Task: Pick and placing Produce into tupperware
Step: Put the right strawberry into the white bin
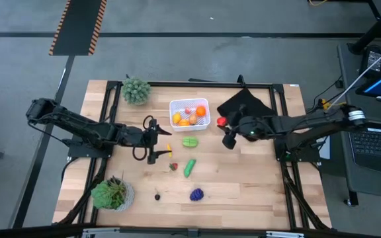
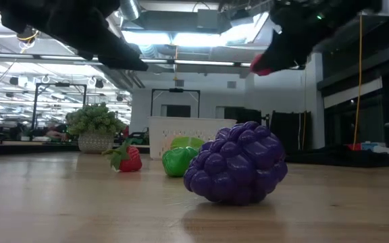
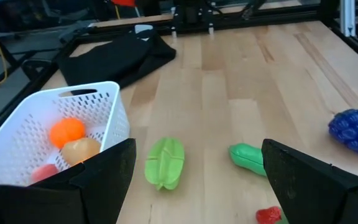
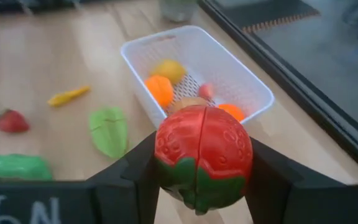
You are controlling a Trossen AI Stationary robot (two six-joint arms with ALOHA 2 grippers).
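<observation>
One round red-and-green plastic toy fruit [image 4: 202, 157] sits clamped in right end effector [image 4: 201, 180] near white perforated tub [image 4: 244, 81]; looks light, rigid, slick, best held across its widest middle. Left end effector [image 3: 197, 180] hangs spread apart.

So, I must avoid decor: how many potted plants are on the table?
2. One potted plant stands at the table corner left of the tupperware; the other at the next corner, beyond the left arm. None seems hidden.

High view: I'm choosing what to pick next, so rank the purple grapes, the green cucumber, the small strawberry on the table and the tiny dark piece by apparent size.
1. green cucumber, longest
2. purple grapes, close behind, rounder
3. small strawberry
4. tiny dark piece, smallest

The top two look near alike overall.
</observation>
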